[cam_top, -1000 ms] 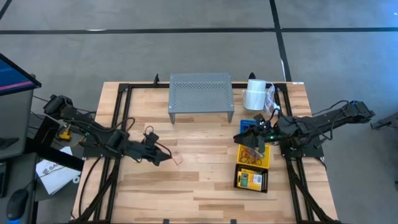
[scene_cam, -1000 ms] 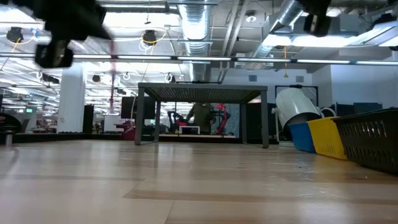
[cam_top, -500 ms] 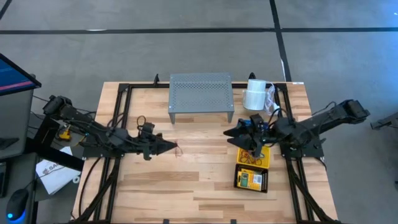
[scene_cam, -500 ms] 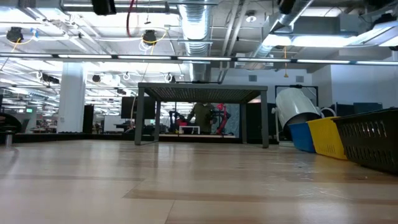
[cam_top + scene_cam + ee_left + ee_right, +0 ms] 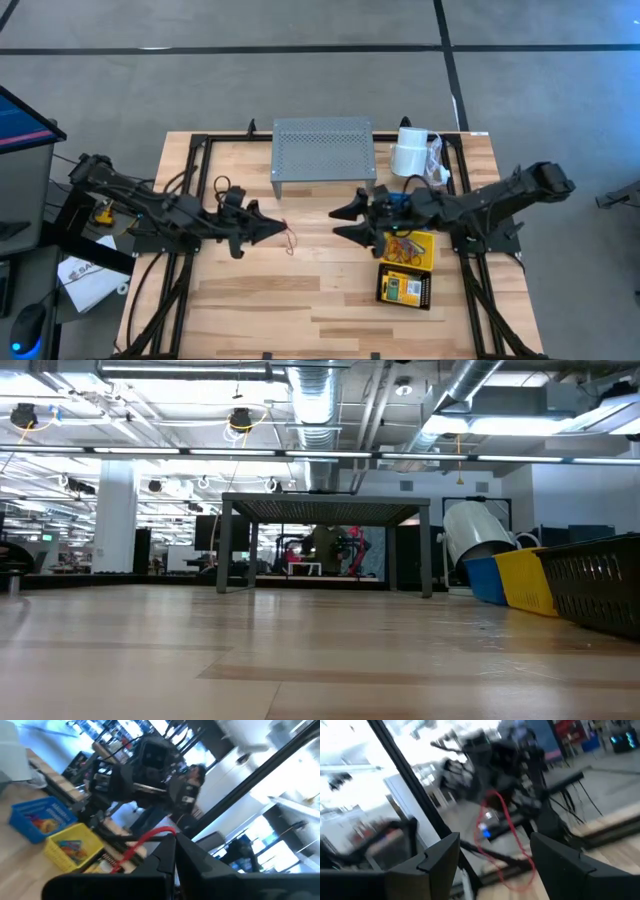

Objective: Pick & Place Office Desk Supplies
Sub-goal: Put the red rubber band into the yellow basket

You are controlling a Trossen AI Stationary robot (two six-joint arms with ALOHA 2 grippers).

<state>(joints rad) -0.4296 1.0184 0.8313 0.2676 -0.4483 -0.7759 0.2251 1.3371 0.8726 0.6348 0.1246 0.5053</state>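
- Changed vs a sec ago: left end effector [image 5: 278, 232] has come off the left-middle of the worktop [image 5: 300, 290] w/ a red loop [image 5: 289, 238] pinched at its tips, and now points toward centre. Left wrist view confirms: fingers pressed together on the red loop [image 5: 145, 841].
- Right end effector [image 5: 340, 218] was over the baskets near the right edge; it has swung out to mid-worktop, fingers [image 5: 440, 857] spread wide, nothing between them. It faces the left one; the loop hangs in the gap between the two [image 5: 502, 837].
- Meaning (my read): looks like a mid-air handover, left to right, so the loop can go to the baskets on the right side. Loop not yet taken by the right.
- Baskets in a row by the right edge: blue basket [image 5: 399, 196] nearest the back, yellow basket [image 5: 412, 249] w/ loops inside, black basket [image 5: 404, 289] toward the front edge w/ a yellow-green crayon box [image 5: 404, 290] in it.
- Room: centre and front of worktop bare, plenty of space for both arms. Grey perforated shelf [image 5: 323, 150] at back-centre edge and white pitcher-like container [image 5: 411, 152] at back-right are near the right arm's return path; the yellow basket rim is the thing to clear on the drop.
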